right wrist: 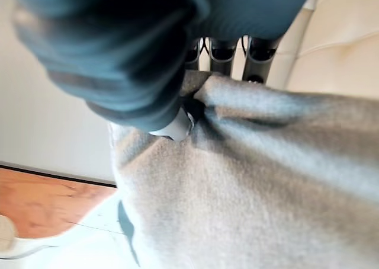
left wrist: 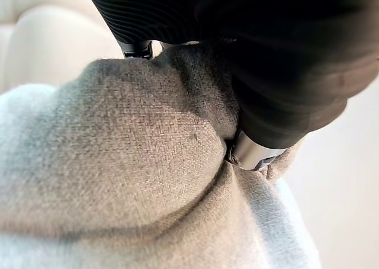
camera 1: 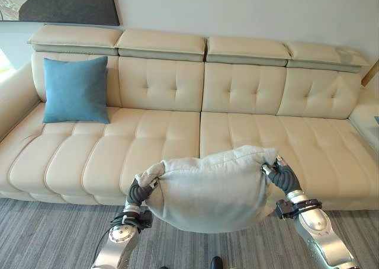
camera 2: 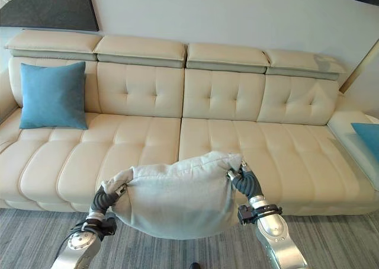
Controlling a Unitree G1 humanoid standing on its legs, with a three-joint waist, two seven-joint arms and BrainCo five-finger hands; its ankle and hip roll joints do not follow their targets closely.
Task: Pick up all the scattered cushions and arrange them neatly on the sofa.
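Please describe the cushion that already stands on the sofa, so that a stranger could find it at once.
Start from the long cream sofa against the wall and go to its left end. There the blue cushion stands upright against the backrest. Its neighbour, the grey cushion, is held in front of the sofa by the left hand and right hand.

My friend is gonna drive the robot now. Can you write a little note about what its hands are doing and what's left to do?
Left robot hand: shut on the grey cushion's left corner.
Right robot hand: shut on its right corner.
The grey cushion hangs between them, above the front edge of the sofa.
Done: blue cushion stands against the backrest at the left end.
Left: set the grey cushion on the sofa. Another blue cushion lies at the far right.
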